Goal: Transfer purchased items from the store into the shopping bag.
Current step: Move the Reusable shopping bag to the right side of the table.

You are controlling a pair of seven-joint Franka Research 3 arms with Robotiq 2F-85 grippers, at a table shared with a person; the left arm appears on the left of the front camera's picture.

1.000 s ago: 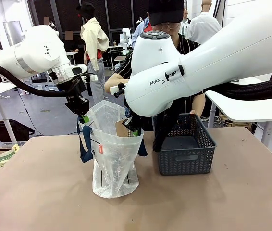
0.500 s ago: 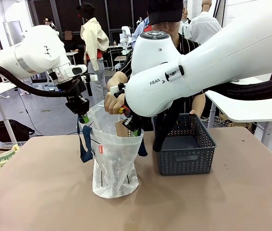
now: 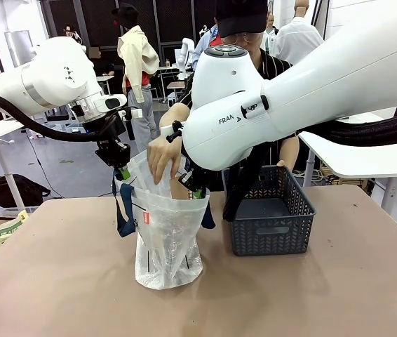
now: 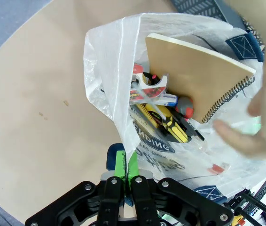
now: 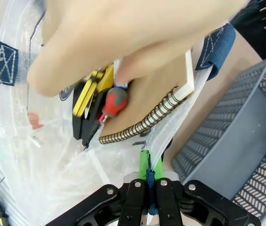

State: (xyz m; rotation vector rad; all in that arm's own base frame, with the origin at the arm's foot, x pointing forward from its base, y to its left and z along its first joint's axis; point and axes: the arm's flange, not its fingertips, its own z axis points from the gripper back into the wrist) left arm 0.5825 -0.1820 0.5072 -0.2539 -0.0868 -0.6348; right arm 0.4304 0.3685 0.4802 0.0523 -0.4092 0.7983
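Already most of the task seems to be done. The shopping bag point(image 3: 165, 232) is standing upright on the bench point(image 3: 58, 281), and its mouth is kept wide by both arms. The left tool point(image 3: 123, 172) is clenched on the bag's rim at the robot's left side, and in the left wrist view the green pads point(image 4: 120, 165) are seen pressed together on the thin plastic. The right tool point(image 3: 197, 191) is clenched on the opposite rim, where a navy strap point(image 5: 213, 44) is sewn to the bag.

Inside the bag several purchased items are gathered: a tan spiral notebook point(image 4: 196, 77), a yellow and black pack point(image 4: 168, 125), a red and white pack point(image 4: 147, 84), and a screwdriver with a red and grey handle point(image 5: 112, 103). The person's hand point(image 3: 160, 156) is reaching into the mouth of the bag, and in the right wrist view the fingers point(image 5: 123, 73) are clear of the screwdriver, which already lies in the bag.

The store point(image 3: 272, 217), a dark grey basket, is placed just beside the bag on the robot's right. Its floor appears bare as far as it is visible, although the near wall hides a part of it. Therefore it is judged that little or nothing is left to be transferred.
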